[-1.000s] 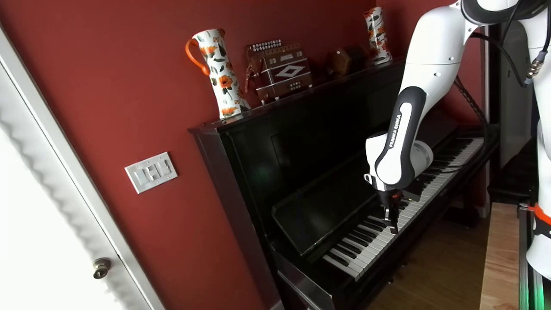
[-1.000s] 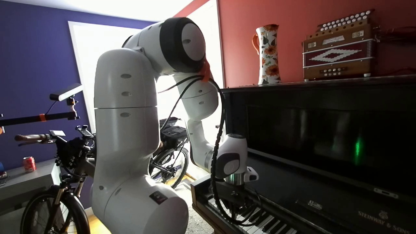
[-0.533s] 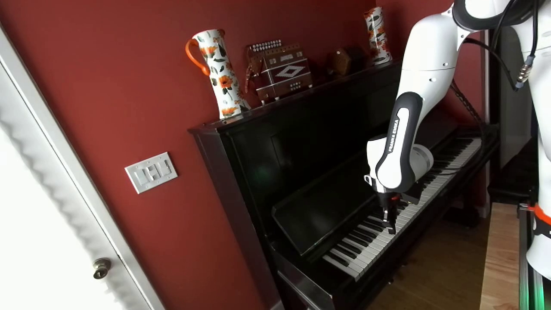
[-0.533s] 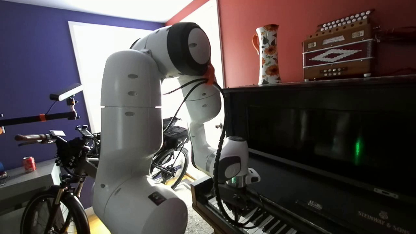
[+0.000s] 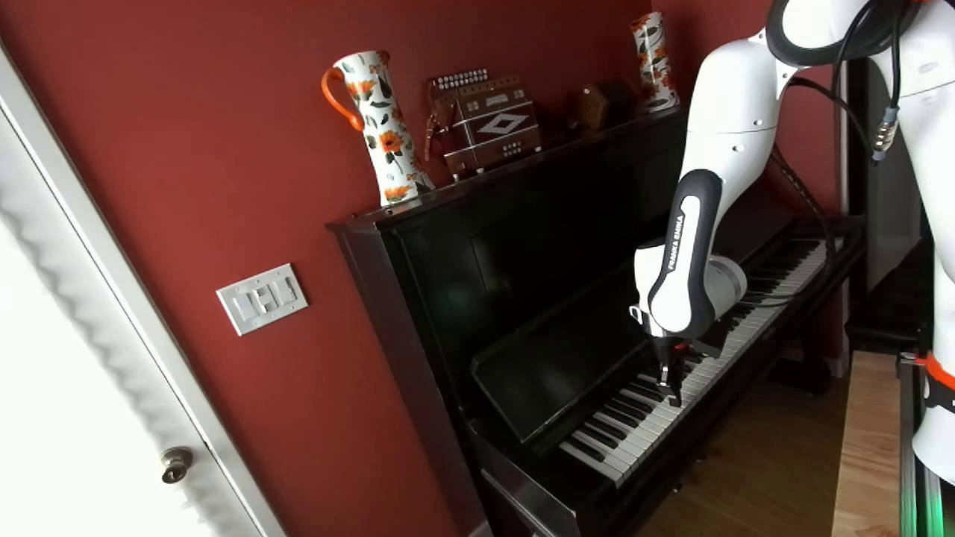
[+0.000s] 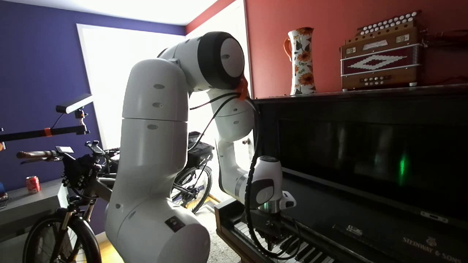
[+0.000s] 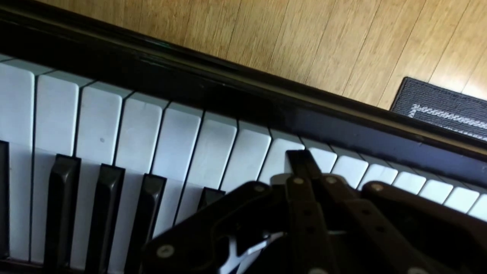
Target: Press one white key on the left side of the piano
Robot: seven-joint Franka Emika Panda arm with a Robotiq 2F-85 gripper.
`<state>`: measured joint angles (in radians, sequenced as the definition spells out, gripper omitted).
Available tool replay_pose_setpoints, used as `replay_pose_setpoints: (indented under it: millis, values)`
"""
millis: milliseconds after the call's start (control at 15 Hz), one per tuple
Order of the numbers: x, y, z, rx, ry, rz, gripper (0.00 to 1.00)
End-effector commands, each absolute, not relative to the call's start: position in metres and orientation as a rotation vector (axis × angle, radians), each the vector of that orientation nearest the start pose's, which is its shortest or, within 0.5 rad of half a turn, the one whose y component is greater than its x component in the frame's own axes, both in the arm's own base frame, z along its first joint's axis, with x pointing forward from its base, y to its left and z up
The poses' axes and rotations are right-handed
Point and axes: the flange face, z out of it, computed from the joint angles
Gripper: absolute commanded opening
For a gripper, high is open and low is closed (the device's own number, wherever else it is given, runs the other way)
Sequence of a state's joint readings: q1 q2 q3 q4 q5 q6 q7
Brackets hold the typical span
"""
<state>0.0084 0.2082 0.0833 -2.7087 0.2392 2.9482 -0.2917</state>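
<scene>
Probably, white keys [image 7: 179,133] on the piano [image 5: 567,328] are needing light front-end pressure; the gripper [image 7: 301,155] is holding nothing, drawn together.

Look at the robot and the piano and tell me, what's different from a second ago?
The robot arm has dipped and shifted left in an exterior view, and its gripper has slid slightly left there too, at the white keys; I can't tell if it touches them. Nothing was visibly grabbed or let go. The piano, flowery jug and accordion stayed put.
</scene>
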Motion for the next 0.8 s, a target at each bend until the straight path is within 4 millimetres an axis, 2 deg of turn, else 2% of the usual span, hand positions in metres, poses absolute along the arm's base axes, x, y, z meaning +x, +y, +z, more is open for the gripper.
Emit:
replay_pose_setpoints:
  millis: [0,733]
  values:
    - [0.406,0.022,0.154,-3.075,-0.210,-0.060,0.00]
    - [0.413,0.023,0.138,-3.081,-0.154,-0.039,0.00]
